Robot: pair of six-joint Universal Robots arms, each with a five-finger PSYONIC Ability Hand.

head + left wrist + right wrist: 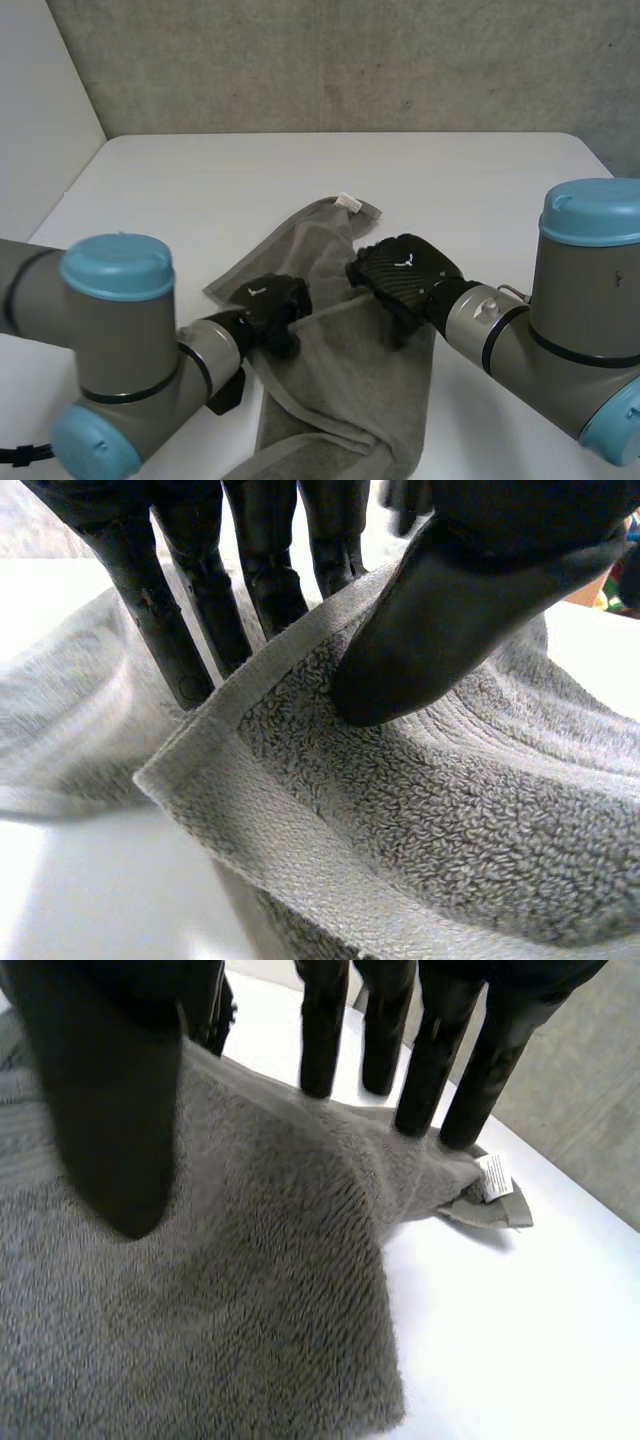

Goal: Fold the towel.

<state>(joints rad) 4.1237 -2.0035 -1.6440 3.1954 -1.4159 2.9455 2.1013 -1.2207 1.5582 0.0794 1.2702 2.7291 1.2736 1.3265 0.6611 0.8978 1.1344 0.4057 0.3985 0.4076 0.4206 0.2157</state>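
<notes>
- Hands first: the left hand [275, 305] is clamped on the grey terry towel [340, 380]. In its wrist view the thumb [450, 610] squeezes a hemmed edge against the fingers [200, 600] behind it.
- And the right hand [405, 270]?
- Still open as far as I can see. Its thumb [110, 1140] sits on top of a raised ridge of cloth, fingers [440, 1060] down the far side, but it isn't pinching. It's near the middle of the towel, on the side toward the corner with the little white label [494, 1175].
- So where's the towel at?
- It's lying rumpled and slantwise on the white tabletop [450, 180], between the two arms, labelled corner pointing away from the robot.
- Any actual folding done?
- Not that I'd count. It's bunched and overlapping itself, with no clean halves or lined-up edges. My guess is it's early days: only the left hand has got a grip, and the spreading, carrying over and flattening are all left to do.
</notes>
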